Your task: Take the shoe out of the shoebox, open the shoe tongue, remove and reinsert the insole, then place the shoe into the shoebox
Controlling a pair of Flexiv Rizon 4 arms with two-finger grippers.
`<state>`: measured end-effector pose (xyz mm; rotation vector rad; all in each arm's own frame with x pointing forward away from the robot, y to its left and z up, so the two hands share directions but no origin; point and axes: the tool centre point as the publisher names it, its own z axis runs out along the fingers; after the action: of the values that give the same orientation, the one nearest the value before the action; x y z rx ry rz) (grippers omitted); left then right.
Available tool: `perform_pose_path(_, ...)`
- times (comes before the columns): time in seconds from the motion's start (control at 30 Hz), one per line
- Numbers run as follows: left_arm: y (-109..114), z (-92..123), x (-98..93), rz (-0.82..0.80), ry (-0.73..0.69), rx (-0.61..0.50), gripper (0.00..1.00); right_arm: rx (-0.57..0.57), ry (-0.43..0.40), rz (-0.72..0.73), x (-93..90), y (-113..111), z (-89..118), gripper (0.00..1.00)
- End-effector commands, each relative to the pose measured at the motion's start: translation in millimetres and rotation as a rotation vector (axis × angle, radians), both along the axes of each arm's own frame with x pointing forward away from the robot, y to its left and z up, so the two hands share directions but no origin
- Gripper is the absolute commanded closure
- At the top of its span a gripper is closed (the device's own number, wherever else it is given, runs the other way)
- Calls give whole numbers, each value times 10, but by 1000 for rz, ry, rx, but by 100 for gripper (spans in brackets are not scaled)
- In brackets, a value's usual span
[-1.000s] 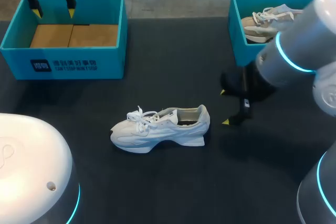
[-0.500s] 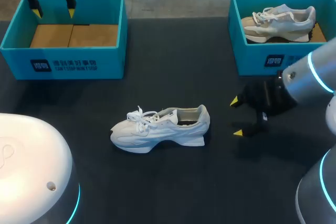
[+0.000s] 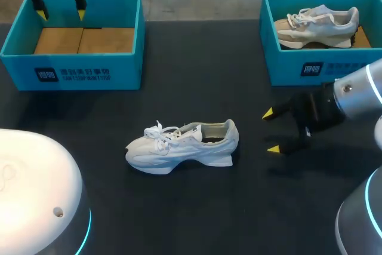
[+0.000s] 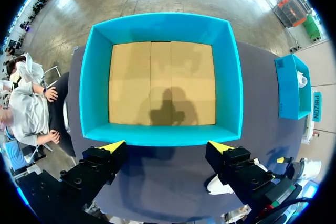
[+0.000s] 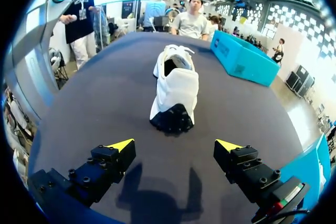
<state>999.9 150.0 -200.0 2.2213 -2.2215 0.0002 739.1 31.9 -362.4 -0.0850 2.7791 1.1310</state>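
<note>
Counter (image 3: 197, 58): dark.
Left shoebox (image 3: 71, 76): left hand (image 3: 60, 14) hovered above its rim, fingers apart; its wrist view showed the cardboard floor.
Shoe (image 3: 182, 146): white, mid-counter, outside the box; right wrist view showed its heel facing the right hand (image 5: 176, 144), fingers apart.

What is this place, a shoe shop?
Probably a robot workbench, not a shop: a white lace-up sneaker lies on a dark table, an empty teal cardboard shoebox stands behind it, and the right yellow-tipped end effector hangs open nearby.
</note>
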Motion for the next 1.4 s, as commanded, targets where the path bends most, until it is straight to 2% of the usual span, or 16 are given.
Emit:
perform_pose_path(0.03,0,0,1,0,0,0,0,-6,1,-2,-3,13,10,0)
perform_pose_path(0.53,0,0,1,0,0,0,0,-6,1,-2,-3,13,10,0)
perform_pose_path(1.1,0,0,1,0,0,0,0,21,-27,-26,95,545,-233,0)
perform_pose_path(1.4,0,0,1,0,0,0,0,11,22,-75,163,715,-278,0)
